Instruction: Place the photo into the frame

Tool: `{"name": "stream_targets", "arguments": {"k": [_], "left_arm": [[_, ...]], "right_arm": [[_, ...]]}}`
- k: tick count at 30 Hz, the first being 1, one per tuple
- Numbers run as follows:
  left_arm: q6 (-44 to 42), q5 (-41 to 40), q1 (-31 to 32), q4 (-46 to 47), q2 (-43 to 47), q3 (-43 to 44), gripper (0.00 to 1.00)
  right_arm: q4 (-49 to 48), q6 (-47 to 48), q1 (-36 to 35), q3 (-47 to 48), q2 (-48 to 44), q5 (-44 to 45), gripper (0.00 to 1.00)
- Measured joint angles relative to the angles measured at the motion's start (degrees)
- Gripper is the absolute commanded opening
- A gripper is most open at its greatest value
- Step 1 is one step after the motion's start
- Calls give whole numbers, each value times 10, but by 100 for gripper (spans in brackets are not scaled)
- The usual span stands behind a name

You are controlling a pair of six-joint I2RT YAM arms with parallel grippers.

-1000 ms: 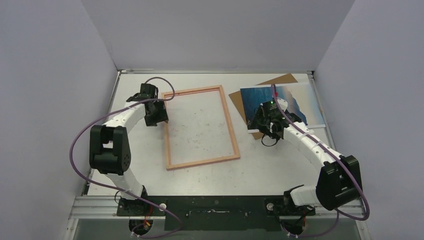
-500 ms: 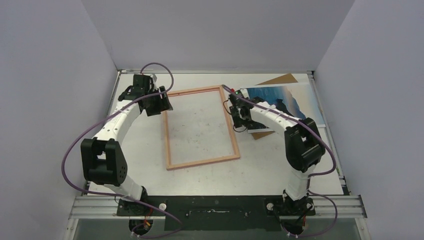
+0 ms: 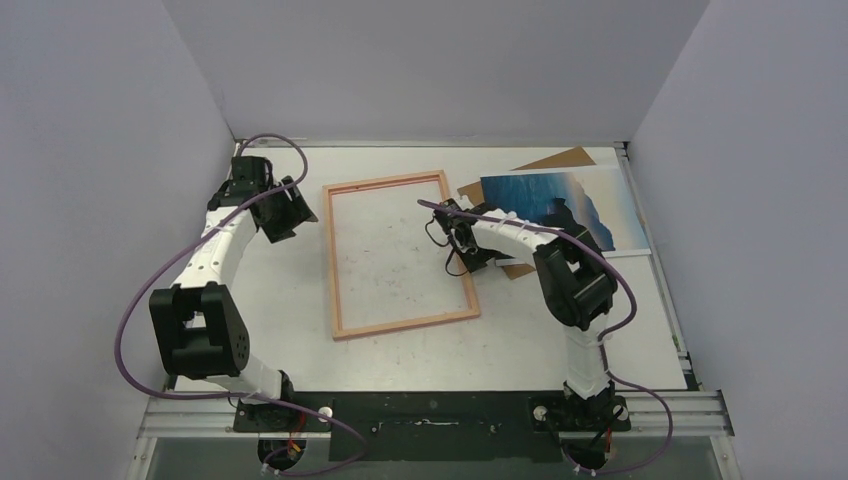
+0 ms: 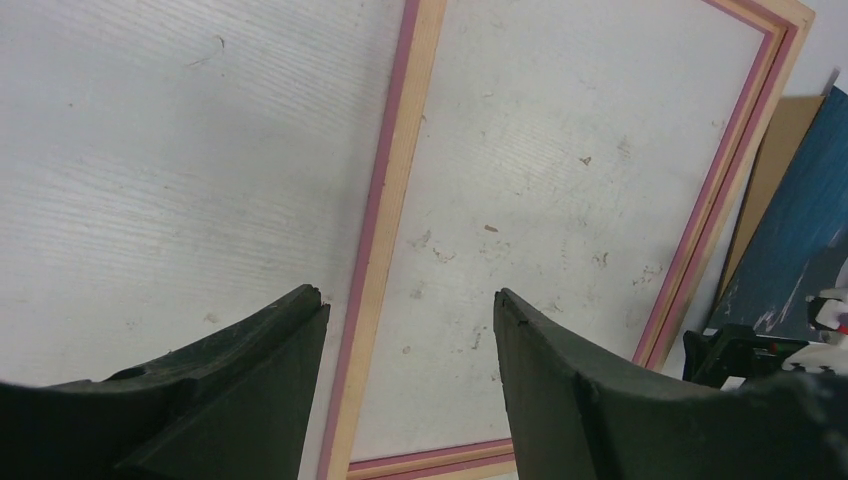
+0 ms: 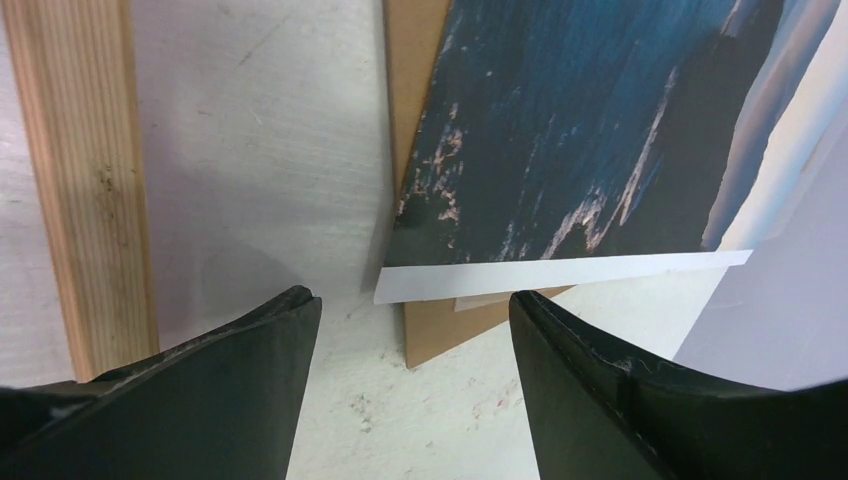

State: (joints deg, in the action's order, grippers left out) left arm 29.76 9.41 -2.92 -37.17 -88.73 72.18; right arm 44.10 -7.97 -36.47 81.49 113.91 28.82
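The white, scuffed table (image 3: 280, 300) carries everything, and the frame (image 3: 329, 262) lies flat on it near the middle, its long sides running away from the arm bases and only bare tabletop showing inside its four rails. In the left wrist view its rails show pale wood with a pink strip along them. Just to the right of the frame's far right corner lies a brown backing board (image 3: 562, 158), close to the frame's right rail with a strip of table between them. The photo (image 3: 570, 195) lies on that board, seascape side up, wholly outside the frame. Its white-bordered corner nearest the frame pokes slightly past the board's edge. The left gripper (image 4: 410, 310) hangs above the table just left of the frame's far left corner, jaws well apart and holding nothing. From its own camera the frame's left rail runs through the gap between its fingers (image 4: 250, 380). The right gripper (image 5: 415, 300) sits low between the frame's right rail and the photo's near edge, jaws spread wide with nothing in them.
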Motion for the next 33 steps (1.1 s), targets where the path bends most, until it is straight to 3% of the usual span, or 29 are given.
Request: {"name": "stream_targets", "arguments": {"k": [33], "left_arm": [[27, 22, 0, 1, 0, -10, 60]], "right_arm": [[-17, 17, -21, -26, 32, 118, 64]]}}
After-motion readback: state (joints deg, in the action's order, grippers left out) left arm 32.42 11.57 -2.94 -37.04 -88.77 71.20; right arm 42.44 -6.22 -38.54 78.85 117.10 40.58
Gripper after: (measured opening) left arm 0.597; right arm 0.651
